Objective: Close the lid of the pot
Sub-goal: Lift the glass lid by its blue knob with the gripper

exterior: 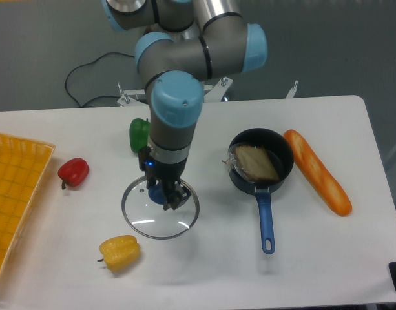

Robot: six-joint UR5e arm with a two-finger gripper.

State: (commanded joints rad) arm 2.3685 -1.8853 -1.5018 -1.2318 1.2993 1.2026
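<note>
White table (353, 258) fills most of the frame. Orange-yellow tray (13, 194) at the left edge, its surface gridded. Red pepper (73, 172) just right of the tray, apart from it. Green pepper (139, 134) up and right of the red one, partly hidden. Yellow pepper (119, 252) lower left of centre. Long orange bread loaf (318, 172) lies diagonally at right. Black cable (88, 81) loops on the grey floor, upper left.

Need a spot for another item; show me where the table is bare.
Bare patches: the white table right of the dark-blue saucepan's handle, below the orange baguette; and between yellow pepper and handle. Crowded: around the gripper, glass lid, green pepper, red pepper.
</note>
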